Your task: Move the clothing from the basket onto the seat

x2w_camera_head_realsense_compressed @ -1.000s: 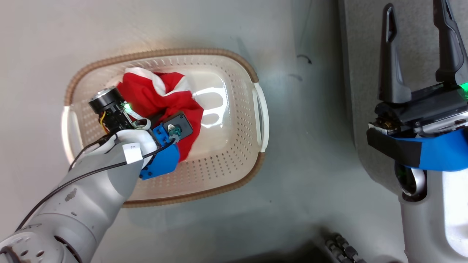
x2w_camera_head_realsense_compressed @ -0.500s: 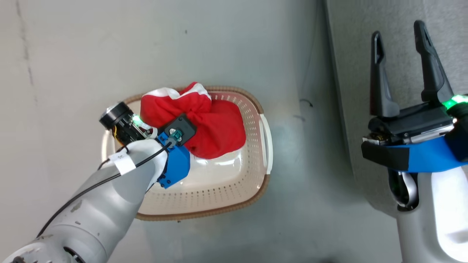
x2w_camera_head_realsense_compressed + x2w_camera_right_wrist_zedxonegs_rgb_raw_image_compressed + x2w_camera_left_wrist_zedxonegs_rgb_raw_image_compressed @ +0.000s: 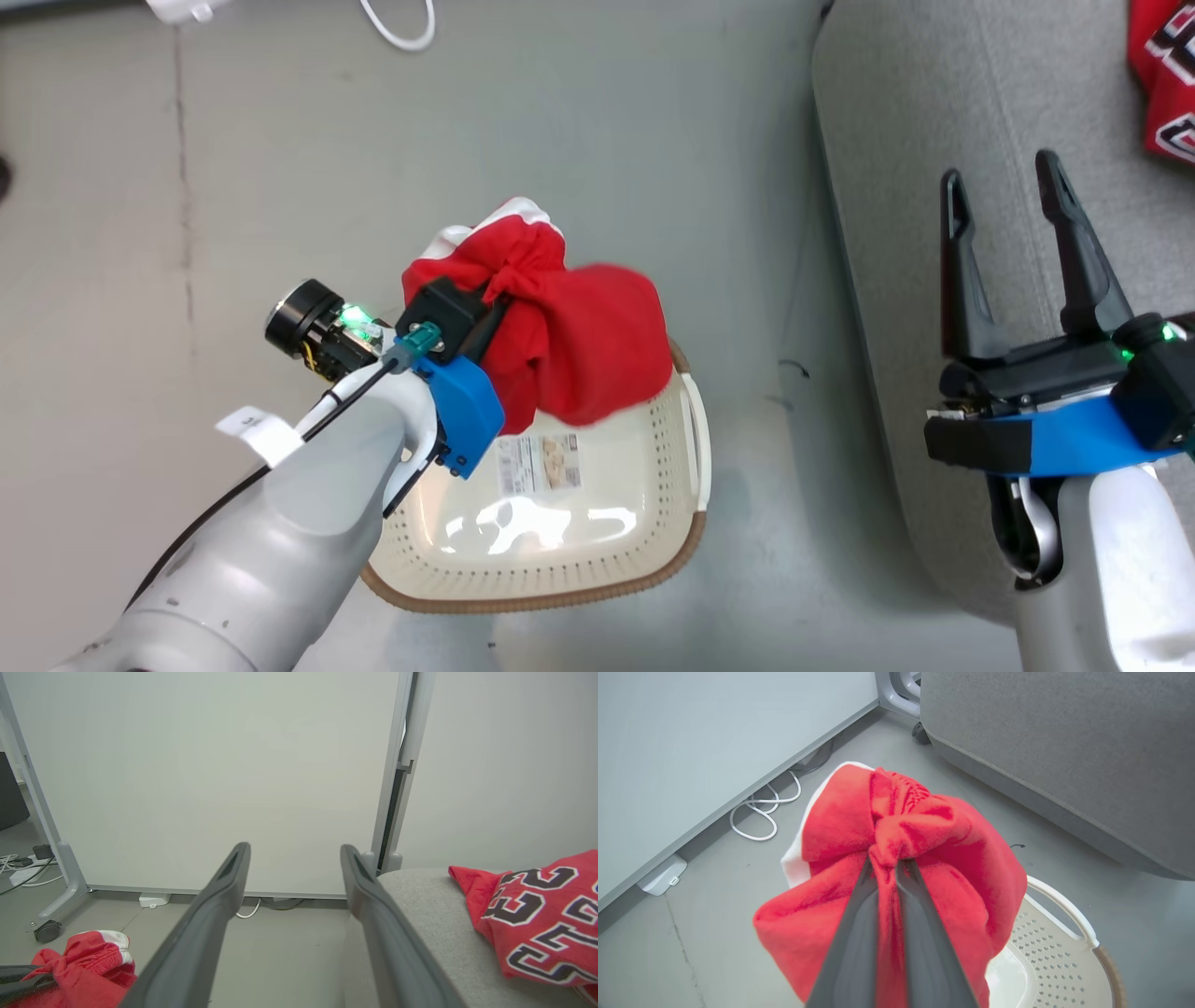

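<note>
My left gripper [image 3: 495, 301] is shut on a plain red garment with white trim [image 3: 579, 345], a piece of the clothing, which hangs bunched above the basket's far end. In the left wrist view the red garment [image 3: 924, 858] is pinched between the two fingers [image 3: 859, 933]. The cream basket [image 3: 560, 569] with a brown rim stands on the floor below, its paper label [image 3: 537, 464] showing. A red jersey with black lettering [image 3: 1162, 75] lies on the grey seat [image 3: 896, 140]; the jersey [image 3: 537, 914] also appears in the right wrist view. My right gripper [image 3: 1004, 201] hovers open over the seat's edge.
Grey floor lies around the basket. A white cable [image 3: 401, 28] and a white power block [image 3: 182, 9] lie by the wall at the far side. A wheeled panel stand [image 3: 51, 896] is on the left in the right wrist view.
My left gripper has lifted the red garment up out of the basket. The head camera has shifted, bringing more floor, the seat and the jersey into view. My right gripper stays open.
</note>
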{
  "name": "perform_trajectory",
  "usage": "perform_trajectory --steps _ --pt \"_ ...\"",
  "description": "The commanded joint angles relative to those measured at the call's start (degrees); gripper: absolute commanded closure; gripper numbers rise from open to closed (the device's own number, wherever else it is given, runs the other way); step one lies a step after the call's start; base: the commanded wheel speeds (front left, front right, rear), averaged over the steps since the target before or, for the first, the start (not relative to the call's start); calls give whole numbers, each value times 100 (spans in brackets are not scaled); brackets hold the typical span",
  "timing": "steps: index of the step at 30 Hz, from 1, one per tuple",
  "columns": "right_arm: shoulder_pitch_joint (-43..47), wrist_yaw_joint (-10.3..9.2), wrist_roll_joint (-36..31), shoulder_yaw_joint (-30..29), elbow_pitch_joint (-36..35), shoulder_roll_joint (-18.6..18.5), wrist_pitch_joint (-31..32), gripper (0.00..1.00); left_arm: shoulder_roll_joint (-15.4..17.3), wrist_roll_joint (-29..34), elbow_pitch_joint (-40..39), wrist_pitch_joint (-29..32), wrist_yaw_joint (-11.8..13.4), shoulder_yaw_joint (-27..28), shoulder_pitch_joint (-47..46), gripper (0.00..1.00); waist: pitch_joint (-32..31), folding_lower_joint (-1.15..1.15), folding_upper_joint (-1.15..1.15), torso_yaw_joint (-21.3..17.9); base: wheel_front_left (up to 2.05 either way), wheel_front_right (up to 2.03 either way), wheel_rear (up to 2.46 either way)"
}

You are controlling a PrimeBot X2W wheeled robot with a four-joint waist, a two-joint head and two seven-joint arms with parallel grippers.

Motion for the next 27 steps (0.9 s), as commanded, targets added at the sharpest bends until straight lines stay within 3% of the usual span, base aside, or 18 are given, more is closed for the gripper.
perform_trajectory --steps 1,11,27 --pt "124 3 52 -27 50 -30 -3 0 59 -21 -156 -27 42 182 131 100 -269 1 0 88 0 0 0" --pt "466 3 90 -49 257 -52 -3 0 133 202 -882 -28 30 1048 599 100 -944 1 0 223 0 0 0" --pt "1046 3 187 -12 460 -22 -3 0 -90 401 -1766 -27 -55 1904 1104 100 -1898 1 0 329 0 0 0"
